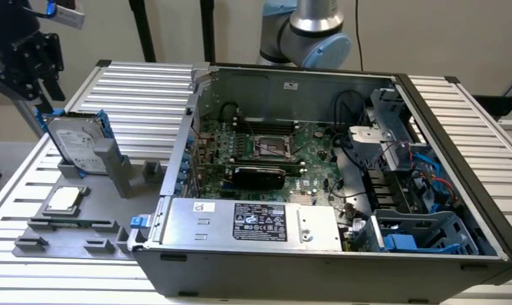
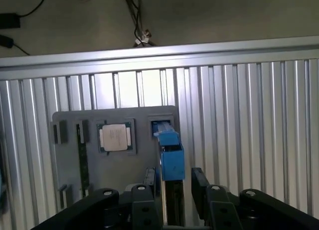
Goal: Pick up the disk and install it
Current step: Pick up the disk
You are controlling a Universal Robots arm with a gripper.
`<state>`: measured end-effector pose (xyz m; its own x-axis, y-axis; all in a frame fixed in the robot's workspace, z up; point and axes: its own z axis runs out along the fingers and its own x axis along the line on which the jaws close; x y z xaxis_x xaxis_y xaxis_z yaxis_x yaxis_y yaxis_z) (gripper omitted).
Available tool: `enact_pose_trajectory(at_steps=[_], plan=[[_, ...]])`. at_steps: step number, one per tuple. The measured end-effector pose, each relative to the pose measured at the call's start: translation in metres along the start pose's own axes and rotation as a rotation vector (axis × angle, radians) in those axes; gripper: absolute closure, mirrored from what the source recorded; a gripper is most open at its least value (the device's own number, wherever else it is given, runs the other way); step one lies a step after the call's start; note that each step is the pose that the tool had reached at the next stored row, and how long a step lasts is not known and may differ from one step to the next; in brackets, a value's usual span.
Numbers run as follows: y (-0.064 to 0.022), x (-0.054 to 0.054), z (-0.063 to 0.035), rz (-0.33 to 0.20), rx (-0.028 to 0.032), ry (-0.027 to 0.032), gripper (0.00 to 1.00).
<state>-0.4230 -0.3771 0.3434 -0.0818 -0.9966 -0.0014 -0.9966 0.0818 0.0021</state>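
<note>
Where the ribbed aluminium table [image 1: 145, 82] spans the scene, an open computer case [image 1: 306, 273] lies at centre and toward the exterior view's right. Its motherboard [image 1: 264, 143] is exposed, and a silver power supply [image 1: 256, 222] sits along its near wall. Beyond the far edge, the arm's base [image 1: 311, 28] and two black poles [image 1: 141, 28] rise against a pale wall [image 1: 442, 32]. At the exterior view's left, a grey fixture plate [image 1: 107, 206] rests on the table. The disk [image 1: 76, 143] stands upright on edge in a holder on this plate, and a small square chip [image 1: 63, 199] lies flat just nearer. The gripper [image 1: 37, 86] holds the disk's blue carrier at its upper edge. Wrist view: the jaws are closed on the disk's blue carrier [image 2: 171, 158], with one black finger [image 2: 149, 182] on each side of its top edge. The plate reaches right up to the case's left wall, and open air lies over the plate's near half.
</note>
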Motion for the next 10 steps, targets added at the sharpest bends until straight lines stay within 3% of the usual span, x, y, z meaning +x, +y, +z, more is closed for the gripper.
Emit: enact_pose_trajectory(at_steps=[2,3,10], plan=[[0.0002,-0.002,0.0008,0.000,0.0000,0.0000,1.00],[0.0004,-0.002,0.0018,0.000,0.0002,-0.0002,0.00],[0.0026,-0.002,0.0125,0.000,0.0000,0.0001,0.00]])
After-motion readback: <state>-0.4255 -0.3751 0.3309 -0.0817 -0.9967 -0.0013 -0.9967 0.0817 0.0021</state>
